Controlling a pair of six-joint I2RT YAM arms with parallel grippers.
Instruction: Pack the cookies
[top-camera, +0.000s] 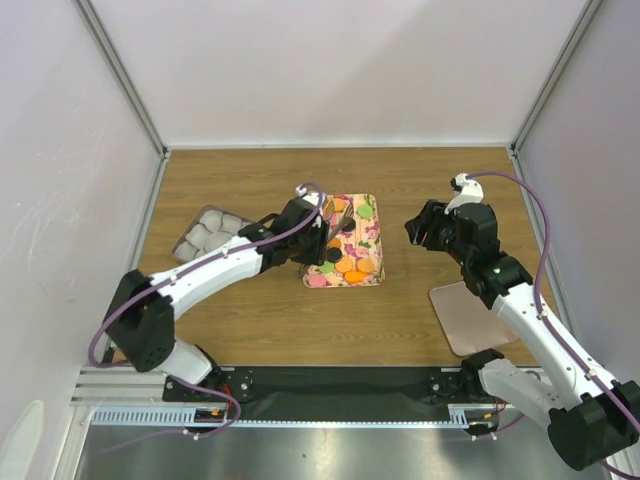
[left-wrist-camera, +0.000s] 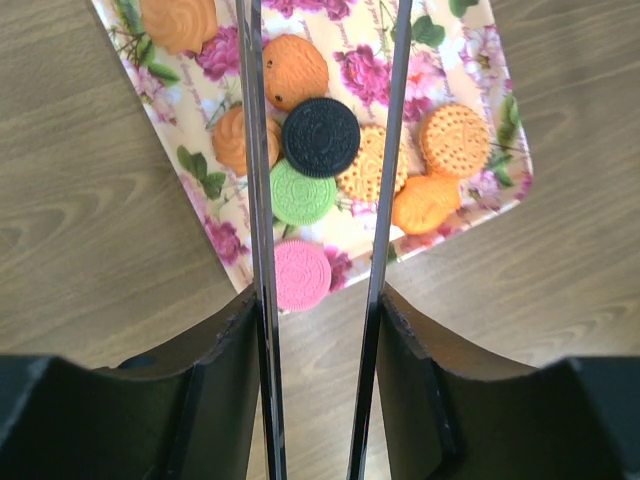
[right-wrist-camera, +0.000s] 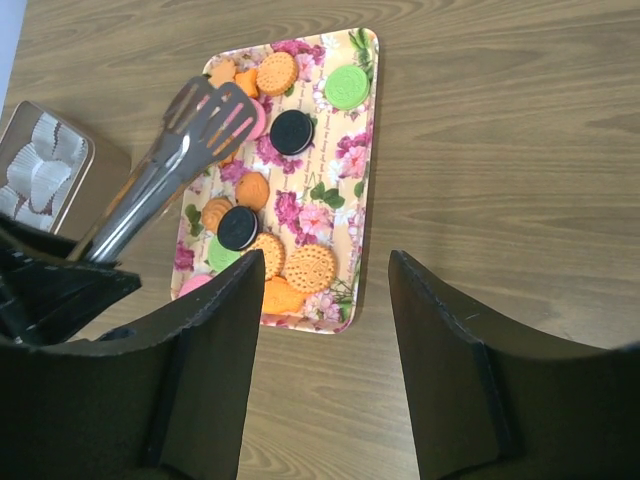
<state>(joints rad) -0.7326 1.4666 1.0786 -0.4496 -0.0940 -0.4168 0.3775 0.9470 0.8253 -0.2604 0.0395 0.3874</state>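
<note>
The left arm (top-camera: 215, 265) and the right arm (top-camera: 535, 325) are built the same. Each has long white shells for the links and rounded black housings at the joints. A thin purple cable (top-camera: 536, 202) goes along each arm in loose loops. A small green light (top-camera: 494, 269) shines on one black joint of the right arm. The left gripper (left-wrist-camera: 318, 295) has two broad fingers (left-wrist-camera: 215, 380), matt black and smooth, with curved edges. The right gripper (right-wrist-camera: 325, 260) has the same kind.

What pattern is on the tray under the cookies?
Pink flowers and green leaves on the cream rectangular tray, clearest in left wrist view.
</note>
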